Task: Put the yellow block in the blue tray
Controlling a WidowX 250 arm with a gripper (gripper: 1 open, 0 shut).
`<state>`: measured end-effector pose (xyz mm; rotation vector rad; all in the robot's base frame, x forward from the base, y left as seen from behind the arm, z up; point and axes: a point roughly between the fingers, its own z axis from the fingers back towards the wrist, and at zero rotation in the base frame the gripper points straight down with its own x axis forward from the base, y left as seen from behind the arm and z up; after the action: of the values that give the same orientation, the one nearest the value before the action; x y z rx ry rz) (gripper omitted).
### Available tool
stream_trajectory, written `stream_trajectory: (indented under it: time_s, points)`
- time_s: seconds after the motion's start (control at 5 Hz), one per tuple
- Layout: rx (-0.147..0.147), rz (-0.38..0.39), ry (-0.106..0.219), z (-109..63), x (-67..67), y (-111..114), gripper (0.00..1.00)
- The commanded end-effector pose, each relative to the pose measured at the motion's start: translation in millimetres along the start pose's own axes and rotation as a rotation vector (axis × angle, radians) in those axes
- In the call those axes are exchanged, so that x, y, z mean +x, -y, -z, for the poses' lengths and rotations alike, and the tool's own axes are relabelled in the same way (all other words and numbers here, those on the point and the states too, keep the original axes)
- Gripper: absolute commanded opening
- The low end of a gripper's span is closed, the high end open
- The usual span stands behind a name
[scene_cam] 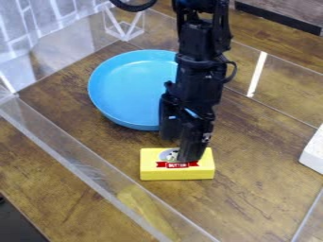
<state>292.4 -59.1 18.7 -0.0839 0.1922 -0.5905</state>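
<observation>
Right beneath the wide-open black metal pincer (186,137), we see the small rectangular yellow block (178,170), apparently ungripped.

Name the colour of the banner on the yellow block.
The banner is red, with pale lettering; it shows best in the camera view.

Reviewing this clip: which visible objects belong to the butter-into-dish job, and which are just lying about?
Part of the job:
- small flat yellow box with a red BUTTER banner
- round shallow bright blue plastic tray
- black robot gripper, at the box

Just lying about:
- white object cut off by the right edge, too little shown to name
</observation>
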Motion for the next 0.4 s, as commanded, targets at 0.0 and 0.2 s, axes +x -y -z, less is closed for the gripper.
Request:
stream_trajectory:
  time_s: [0.0,0.2]
  points:
    - [0.000,0.052,-0.078,22.6,-0.3,10.2,1.00]
    - [0.002,0.079,-0.088,23.3,-0.9,11.0,1.00]
